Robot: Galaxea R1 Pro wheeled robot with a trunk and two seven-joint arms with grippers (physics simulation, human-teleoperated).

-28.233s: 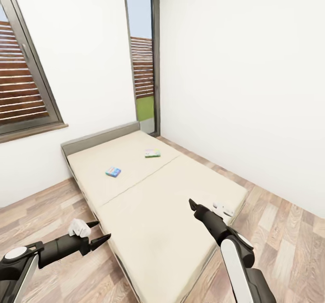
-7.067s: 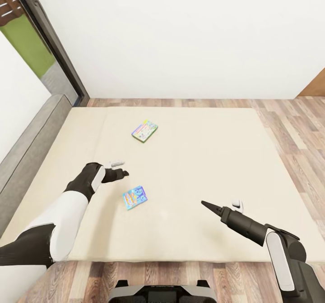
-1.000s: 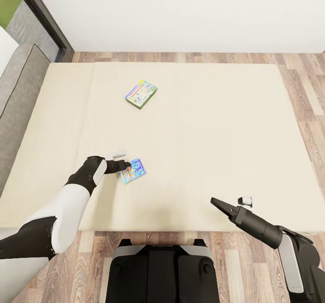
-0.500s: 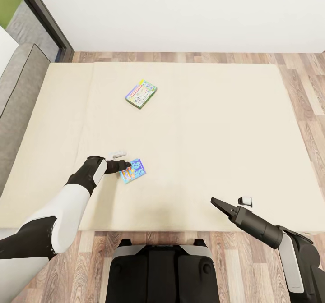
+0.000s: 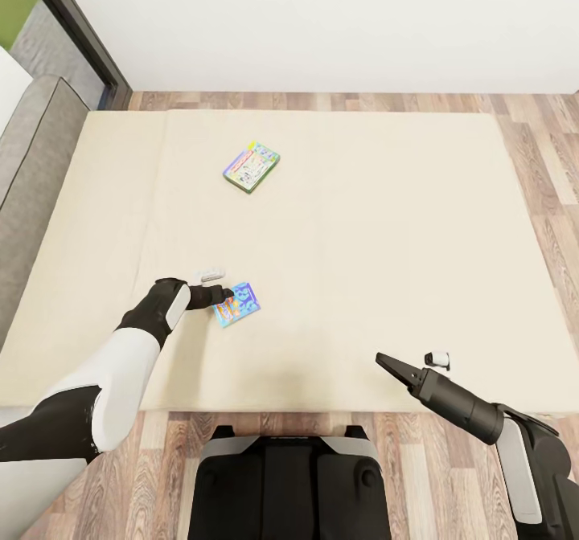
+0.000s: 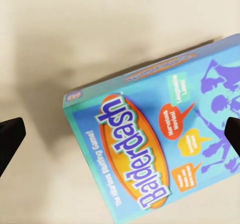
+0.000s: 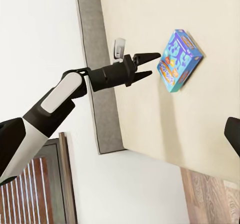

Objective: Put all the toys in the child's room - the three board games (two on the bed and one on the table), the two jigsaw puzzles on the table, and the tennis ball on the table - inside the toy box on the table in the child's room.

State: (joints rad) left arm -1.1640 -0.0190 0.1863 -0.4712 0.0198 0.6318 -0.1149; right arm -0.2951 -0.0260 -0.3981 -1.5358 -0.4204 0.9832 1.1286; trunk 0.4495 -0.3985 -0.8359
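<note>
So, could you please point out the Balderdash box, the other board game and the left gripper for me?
Balderdash box [image 6: 150, 149]: left wrist view, on the orange title oval.
Other board game [image 5: 252, 166]: head view, middle of its lid.
Left gripper [image 7: 150, 65]: right wrist view, midway between the open fingers.

Two board games lie on one bed: a blue board game at 7 o'clock, a green-edged board game at 11 o'clock.

A home bedroom: wide cream bed with grey headboard, wood-plank floor, plain white walls.
</note>
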